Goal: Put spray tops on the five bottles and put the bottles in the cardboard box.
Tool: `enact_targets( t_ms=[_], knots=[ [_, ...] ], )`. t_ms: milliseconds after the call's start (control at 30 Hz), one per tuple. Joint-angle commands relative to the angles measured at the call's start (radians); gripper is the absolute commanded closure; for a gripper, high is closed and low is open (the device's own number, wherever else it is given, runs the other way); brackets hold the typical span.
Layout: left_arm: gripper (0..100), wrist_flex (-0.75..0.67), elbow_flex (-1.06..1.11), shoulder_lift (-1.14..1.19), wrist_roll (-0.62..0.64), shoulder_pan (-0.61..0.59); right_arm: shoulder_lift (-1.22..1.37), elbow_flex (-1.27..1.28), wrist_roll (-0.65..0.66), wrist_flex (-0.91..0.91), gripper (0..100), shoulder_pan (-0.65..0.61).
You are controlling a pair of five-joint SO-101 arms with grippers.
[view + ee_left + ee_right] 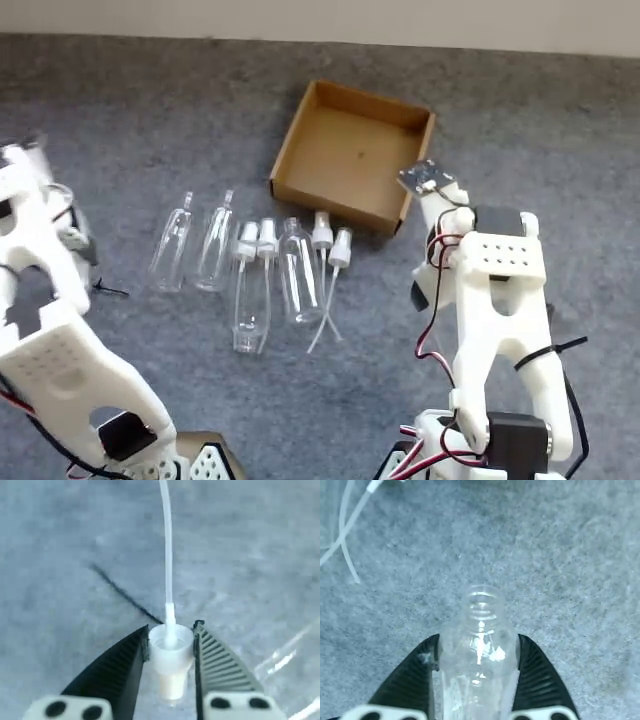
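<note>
My left gripper (171, 630) is closing on a white spray top (170, 652), whose thin dip tube (167, 545) points away over the grey carpet. My right gripper (479, 645) is shut on a clear bottle (480, 625) with an open, uncapped neck. In the high view the left arm (40, 250) stands at the left edge and the right arm (495, 270) at the right, just below the box's near corner. Several clear bottles (300, 270) and loose spray tops (322, 232) lie in a row between the arms. The open cardboard box (290, 150) lies behind them.
A thin black strand (110, 290) lies on the carpet by the left arm, also under the spray top (125, 595). Loose dip tubes (342, 535) cross near the right gripper. A pale wall borders the far edge of the carpet.
</note>
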Motion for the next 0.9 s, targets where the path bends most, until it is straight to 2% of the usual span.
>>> enact_targets(
  t_ms=[0, 133, 300, 400, 467, 533, 667, 867],
  knots=[
    [88, 0.02, -0.035, -0.045, 0.21, -0.041, -0.041, -0.004, -0.011, -0.008, 99.4, -0.005],
    [87, 0.018, 0.01, -0.045, 0.41, -0.059, -0.041, -0.002, -0.011, -0.007, 99.4, -0.005],
    [78, 0.011, 0.028, -0.044, 0.577, -0.013, -0.041, -0.002, -0.011, -0.007, 99.4, -0.005],
    [76, 0.006, 0.048, -0.044, 0.612, 0.008, -0.042, -0.002, -0.011, 0.018, 99.4, -0.005],
    [76, 0.009, 0.059, -0.047, 0.552, 0.012, -0.042, -0.002, -0.009, 0.024, 99.4, -0.005],
    [76, 0.012, 0.061, -0.054, 0.358, 0.008, -0.042, -0.002, -0.006, 0.024, 99.4, -0.002],
    [76, 0.0, -0.005, -0.056, -0.293, 0.002, -0.042, -0.004, -0.005, 0.025, 99.4, -0.001],
    [76, 0.126, -0.157, -0.047, -1.094, -0.015, -0.042, -0.008, -0.005, 0.024, 99.4, -0.007]
  ],
)
